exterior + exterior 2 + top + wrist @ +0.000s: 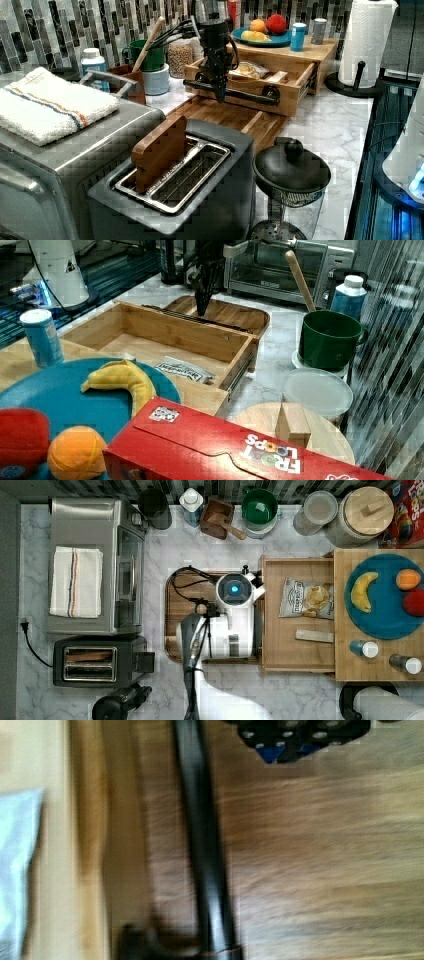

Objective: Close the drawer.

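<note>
Wood drawer (298, 652) pulled out; gripper (220, 95) at black handle (240, 93); finger gap unclear.

1. A white marble counter (200, 545) with grey veining lies under everything.
2. The wall (45, 30) behind is a backsplash of narrow vertical tiles in grey, black and white.
3. In the left view a dark, blue-lit surface (395, 165) borders the counter's right edge.
</note>
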